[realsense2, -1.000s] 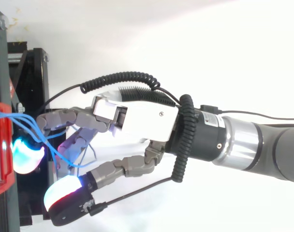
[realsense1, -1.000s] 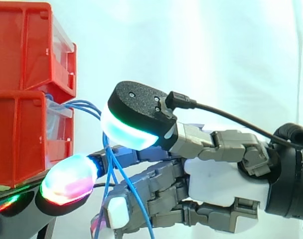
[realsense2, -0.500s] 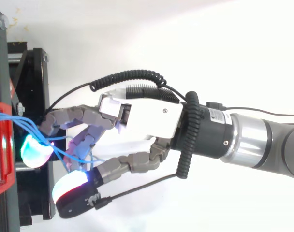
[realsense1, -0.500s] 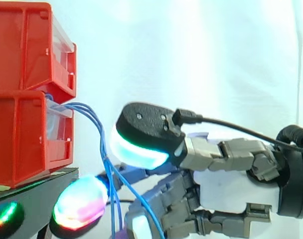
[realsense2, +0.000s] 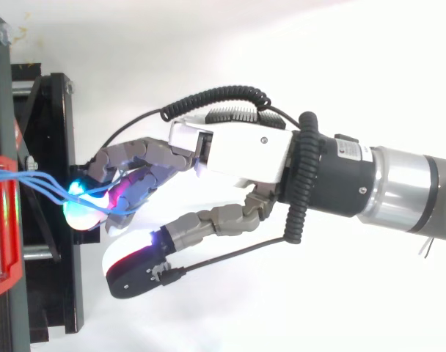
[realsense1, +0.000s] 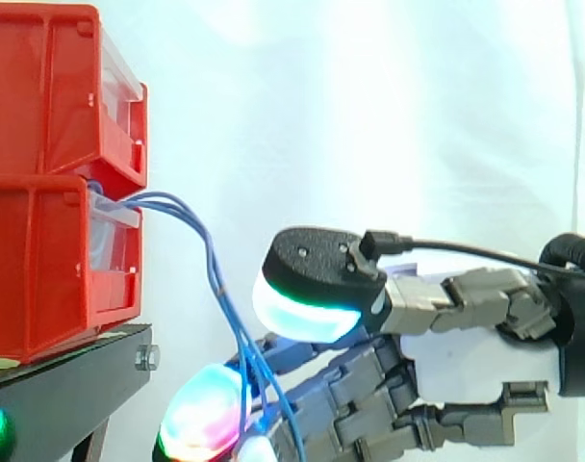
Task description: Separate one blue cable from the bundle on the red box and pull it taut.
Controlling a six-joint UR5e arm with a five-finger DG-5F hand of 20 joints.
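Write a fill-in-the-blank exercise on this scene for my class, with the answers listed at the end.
The cables leaving the lower red bin are ___ in colour. The stand under that bin is ___. In the side view the hand reaches in from the ___ edge.
Answers: blue; black; right.

Colours: red bins, blue cables, black stand, white curtain.
Hand was grey and white; black-backed thumb pad glowed cyan-green, fingertips magenta and green.
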